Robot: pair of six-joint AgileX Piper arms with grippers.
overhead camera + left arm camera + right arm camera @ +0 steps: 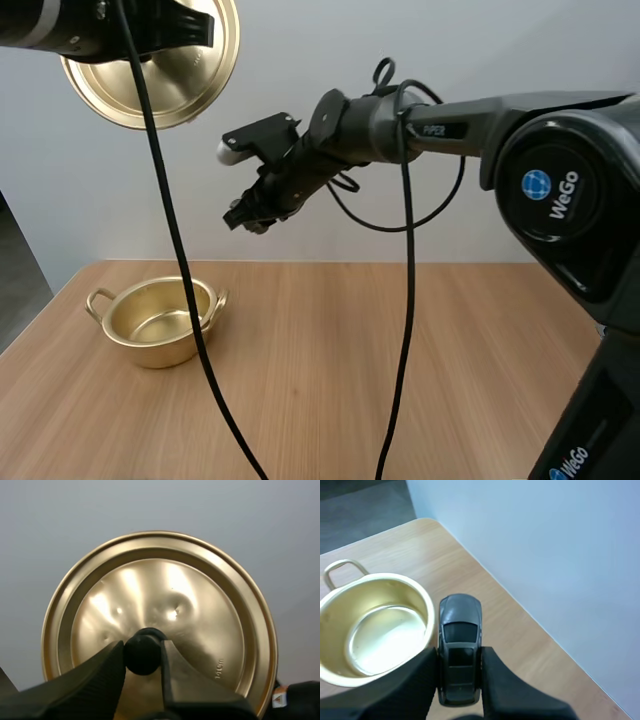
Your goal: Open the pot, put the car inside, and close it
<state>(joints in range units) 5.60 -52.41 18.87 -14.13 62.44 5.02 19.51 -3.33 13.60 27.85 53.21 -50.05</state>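
the left fingers (pixel 170 662) are pinching the black knob (pixel 142 655) of the gold lid (pixel 200 605). they are closed snugly on it and are holding the lid in the air, high above the worktop (pixel 400 340). the right fingers (pixel 489 667) are clamping the dark grey car (pixel 460 645) by its two sides, with its nose pointing out beyond them. the open pot (pixel 160 320) is sitting on the worktop below the right fingers and a little to one side, showing its shiny bottom.
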